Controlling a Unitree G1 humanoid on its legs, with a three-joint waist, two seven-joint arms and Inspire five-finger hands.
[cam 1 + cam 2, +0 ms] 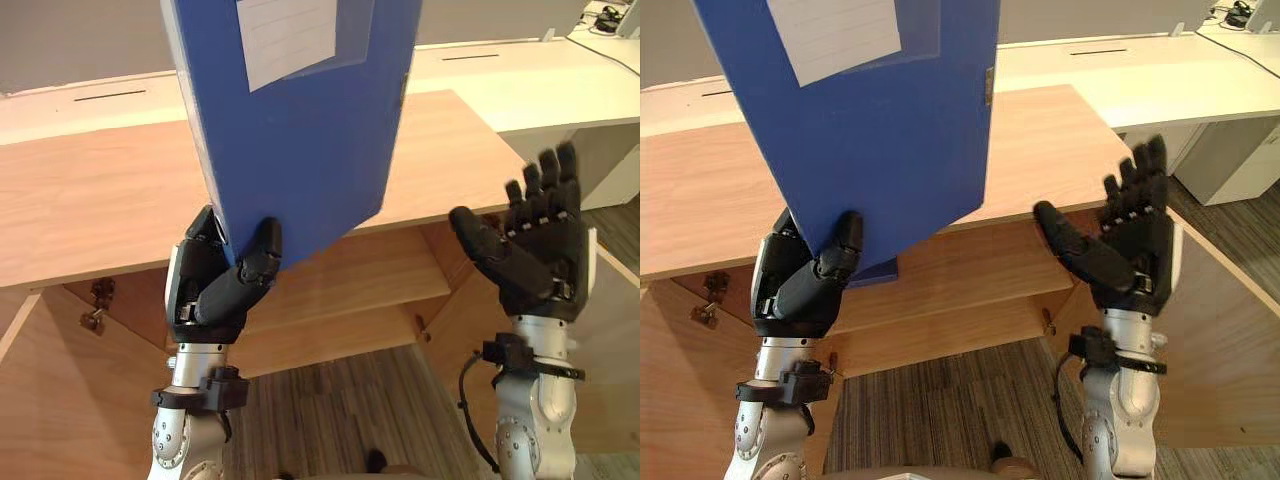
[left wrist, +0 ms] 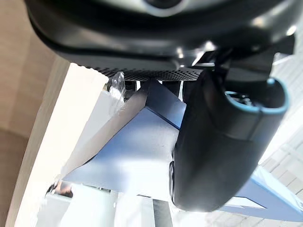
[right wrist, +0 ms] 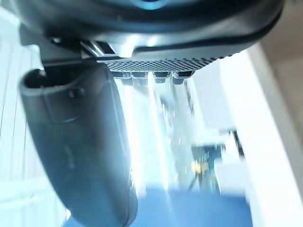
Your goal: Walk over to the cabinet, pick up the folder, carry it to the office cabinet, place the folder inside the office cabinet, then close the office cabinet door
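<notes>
Left hand [image 1: 225,285], at 7 o'clock, pinches the blue folder [image 1: 300,130] by its lower corner. The right hand [image 1: 535,250], at 4 o'clock, is spread, clear of it. Risk: this single-corner grip could let the raised folder pivot, slip, or strike the cabinet top [image 1: 90,200].

The folder [image 1: 300,130] is cut off by the top edge, and the left hand [image 1: 215,285] has its fingers mostly hidden behind it.
</notes>
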